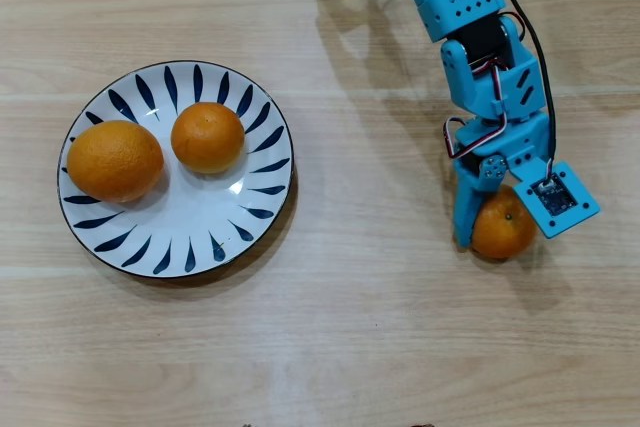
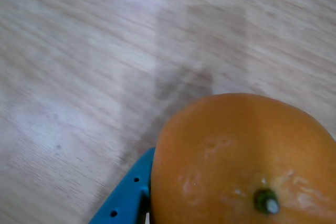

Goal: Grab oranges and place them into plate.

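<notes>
Orange, dimpled round fruits: three counted. Two oranges [image 1: 115, 160] [image 1: 208, 137] are held on the blue-petalled ceramic plate [image 1: 200, 237]; the third orange [image 1: 502, 230] is pinched by the blue pincer [image 1: 490, 232] on the wood-grain worktop [image 1: 350, 327].

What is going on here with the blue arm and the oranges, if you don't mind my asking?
The blue arm is moving oranges onto the plate. Two oranges already sit on it: a larger one on the left in the overhead view and a smaller one beside it. The tool is now closed around the third orange on the wooden table, well to the right of the plate. The wrist view shows that orange close up against a blue finger.
</notes>
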You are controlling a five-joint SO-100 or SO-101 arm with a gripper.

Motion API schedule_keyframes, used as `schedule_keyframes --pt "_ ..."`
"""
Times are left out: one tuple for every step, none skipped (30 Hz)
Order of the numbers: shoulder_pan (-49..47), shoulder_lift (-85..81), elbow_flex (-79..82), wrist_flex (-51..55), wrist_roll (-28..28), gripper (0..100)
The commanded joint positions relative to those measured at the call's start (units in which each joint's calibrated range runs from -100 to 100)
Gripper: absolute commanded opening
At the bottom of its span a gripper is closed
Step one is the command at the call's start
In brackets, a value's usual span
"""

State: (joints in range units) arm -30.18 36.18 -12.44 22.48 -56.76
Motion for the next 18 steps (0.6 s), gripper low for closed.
schedule_keyframes --pt "3.17 -9.89 0.26 0.6 3.75 32" --pt "3.89 -12.18 0.99 1.54 4.64 32" --pt "5.75 -16.99 2.62 4.29 6.89 32" --pt "6.79 -19.61 3.34 5.75 7.93 32" --pt "7.84 -22.24 4.15 7.21 8.87 32" --pt "9.13 -24.94 5.06 8.59 9.97 32" --pt "10.42 -27.56 5.78 9.88 11.22 32" --pt "11.79 -30.27 6.51 10.82 12.64 32" --pt "13.25 -32.89 7.14 11.6 14.36 32" --pt "14.78 -35.59 7.96 11.94 16.19 32" --pt "16.47 -38.21 8.77 12.2 18.07 32" --pt "18.25 -40.66 9.59 12.2 19.95 32" --pt "20.02 -43.03 10.31 12.2 21.68 32" --pt "21.96 -45.06 11.13 12.2 23.46 32" --pt "23.89 -47.0 11.94 12.11 25.08 32" --pt "25.91 -48.61 12.85 11.86 26.65 32" --pt "27.76 -50.13 13.75 11.68 27.9 32" --pt "29.7 -51.14 14.93 11.6 28.89 32"
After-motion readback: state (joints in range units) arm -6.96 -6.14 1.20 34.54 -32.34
